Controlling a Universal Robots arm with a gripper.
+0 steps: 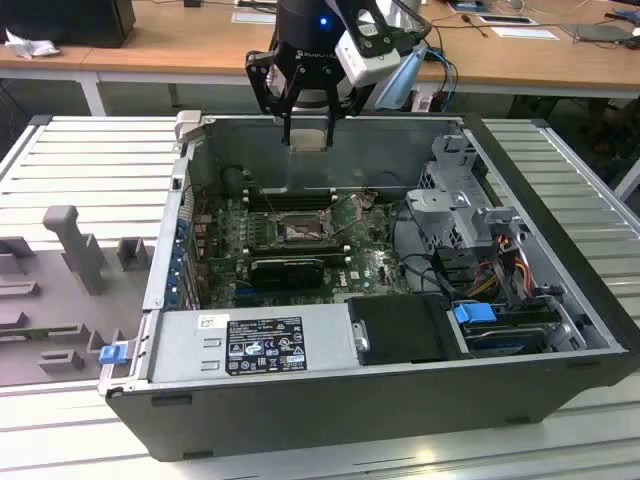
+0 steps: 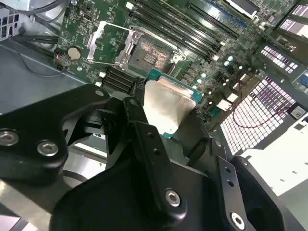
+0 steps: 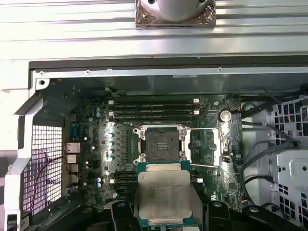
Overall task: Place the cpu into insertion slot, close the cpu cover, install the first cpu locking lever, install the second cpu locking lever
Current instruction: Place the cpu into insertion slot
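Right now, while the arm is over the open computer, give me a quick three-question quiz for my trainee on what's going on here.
1. Short answer: what is the gripper shut on?
2. Pick one: the cpu cover is A) closed over the insertion slot, B) swung open beside it, C) taken off entirely.
3. True or false: the cpu already sits in the insertion slot.
Key: 1 the cpu; 2 B; 3 false.

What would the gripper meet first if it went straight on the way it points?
Probably the open insertion slot or the board just beside it, touched by the cpu clamped in the gripper; depth leaves alignment unclear.
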